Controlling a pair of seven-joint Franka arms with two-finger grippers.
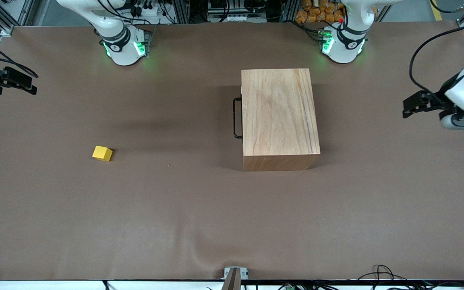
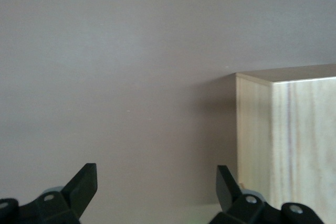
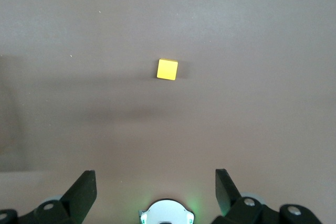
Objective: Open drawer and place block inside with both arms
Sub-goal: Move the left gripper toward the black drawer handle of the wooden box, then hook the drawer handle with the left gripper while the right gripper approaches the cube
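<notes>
Block point(image 1: 102, 153) apart from parted fingers point(image 3: 84, 190)

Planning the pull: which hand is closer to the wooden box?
The left hand, over the table's edge at its own end; the wooden box shows in its wrist view. The right hand hangs farther off.

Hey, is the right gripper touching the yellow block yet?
Apart. The right wrist view shows the block lying alone on bare table, well clear of the open right gripper; nothing is between its fingers.
</notes>
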